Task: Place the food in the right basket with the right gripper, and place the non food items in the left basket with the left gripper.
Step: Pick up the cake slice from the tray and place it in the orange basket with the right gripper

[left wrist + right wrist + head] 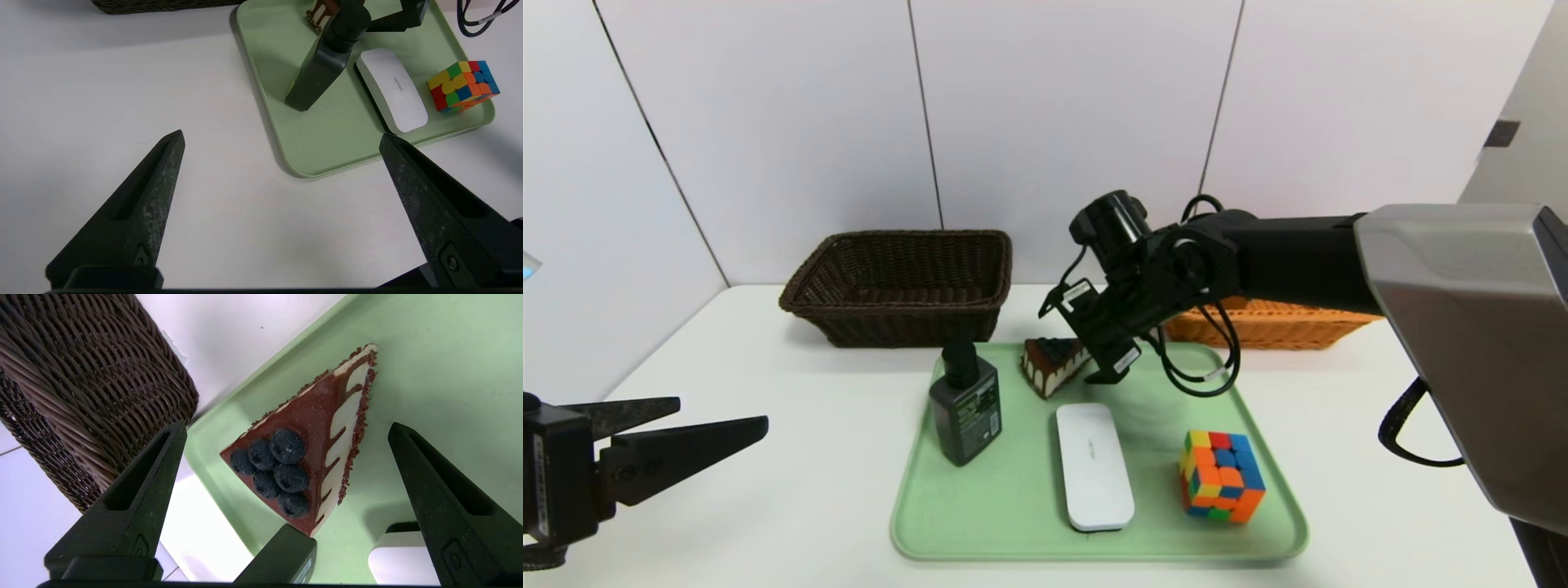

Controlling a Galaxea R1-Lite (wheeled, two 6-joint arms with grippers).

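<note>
A cake slice (1052, 365) topped with blueberries lies at the back of the green tray (1013, 523). My right gripper (1086, 359) hovers just above it, open; in the right wrist view the cake (310, 445) lies between the spread fingers of that gripper (286, 428), untouched. On the same tray stand a dark bottle (965, 406), a white case (1094, 465) and a colourful cube (1223, 476). My left gripper (723, 412) hangs open and empty over bare table at the near left, short of the tray's corner (327, 143). The left basket (903, 282) is dark brown, the right basket (1270, 325) orange.
Both baskets stand at the back, against the white wall, and my right arm covers the upper part of the orange one. White table (768, 490) lies open between the left gripper and the tray. A loose black cable (1201, 376) hangs from the right wrist over the tray.
</note>
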